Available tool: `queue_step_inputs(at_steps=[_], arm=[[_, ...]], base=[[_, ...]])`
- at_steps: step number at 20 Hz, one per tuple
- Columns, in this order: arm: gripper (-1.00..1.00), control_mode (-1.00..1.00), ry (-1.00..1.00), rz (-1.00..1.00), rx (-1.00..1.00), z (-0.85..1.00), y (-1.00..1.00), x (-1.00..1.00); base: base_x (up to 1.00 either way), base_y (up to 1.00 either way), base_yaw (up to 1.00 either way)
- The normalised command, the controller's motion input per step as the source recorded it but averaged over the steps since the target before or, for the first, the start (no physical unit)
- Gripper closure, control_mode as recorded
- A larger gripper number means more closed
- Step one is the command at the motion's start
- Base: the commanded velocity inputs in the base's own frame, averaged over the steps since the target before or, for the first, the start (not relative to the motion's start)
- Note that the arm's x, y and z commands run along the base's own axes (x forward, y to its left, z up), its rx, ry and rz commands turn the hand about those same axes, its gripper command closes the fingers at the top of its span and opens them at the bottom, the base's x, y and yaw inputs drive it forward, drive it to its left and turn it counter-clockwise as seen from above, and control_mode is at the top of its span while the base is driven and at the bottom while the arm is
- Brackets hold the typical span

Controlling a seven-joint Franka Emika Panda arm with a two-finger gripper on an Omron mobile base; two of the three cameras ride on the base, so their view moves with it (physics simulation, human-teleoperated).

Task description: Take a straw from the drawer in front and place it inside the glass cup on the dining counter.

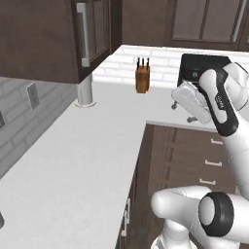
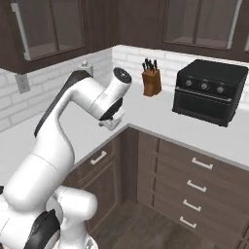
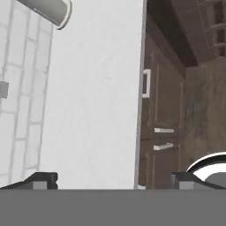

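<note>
The fingers (image 3: 112, 180) are spread wide, empty, over the desk (image 3: 92, 110) edge; the drawer (image 3: 149, 84) is seen just beyond, its handle (image 3: 146, 83) crosswise

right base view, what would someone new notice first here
Probably the big white robot arm arching up from the lower left over the corner of the white worktop. Next, the black toaster oven on that worktop at the right, with a wooden knife block just to its left against the brick wall. Below run dark wood drawers with silver handles, all shut.
</note>
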Motion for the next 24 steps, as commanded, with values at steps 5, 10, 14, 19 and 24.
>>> queue_step_inputs(at_steps=[5,10,14,19,24], arm=[[-1.0,-1.0,0.0,0.0,0.51,-0.14,-0.94,0.02],[-1.0,-1.0,0.0,0.0,0.45,-0.37,-0.73,0.23],[-1.0,-1.0,-0.17,0.0,0.42,-0.46,-0.64,0.14],[-1.0,-1.0,-0.29,0.01,0.12,-0.71,-0.21,0.16],[-1.0,-1.0,-0.37,0.01,-0.03,-0.94,-0.02,0.14]], base=[[0.0,0.0,0.0],[0.0,0.0,0.0],[0.0,0.0,0.0],[0.0,0.0,0.0],[0.0,0.0,0.0]])
